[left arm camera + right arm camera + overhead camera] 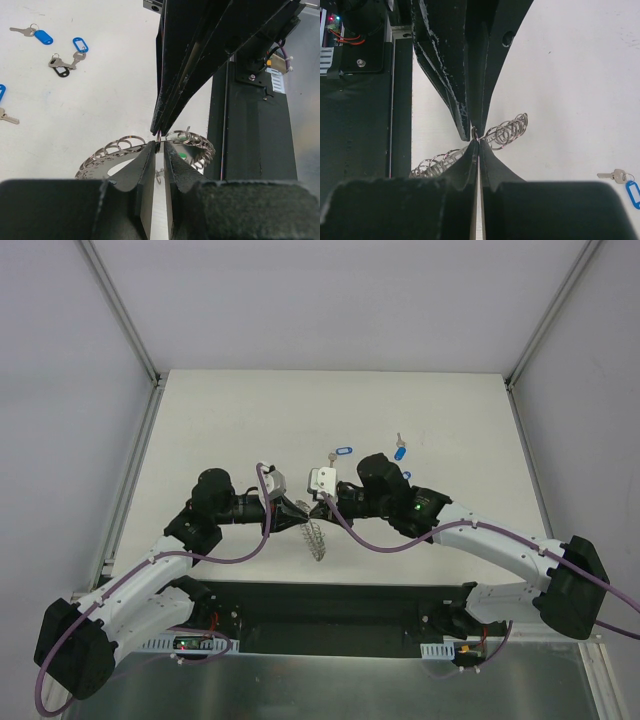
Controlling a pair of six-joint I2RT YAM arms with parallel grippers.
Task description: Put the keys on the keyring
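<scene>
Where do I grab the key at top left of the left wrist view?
By its blue tag, pinched across the narrow width from straight above: the key lies flat on the table, and the oval tag probably gives the thickest edges.

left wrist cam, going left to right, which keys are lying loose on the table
blue-tagged key cut by the left edge → far blue-tagged key → dark-tagged key → blue-tagged key touching it
</scene>
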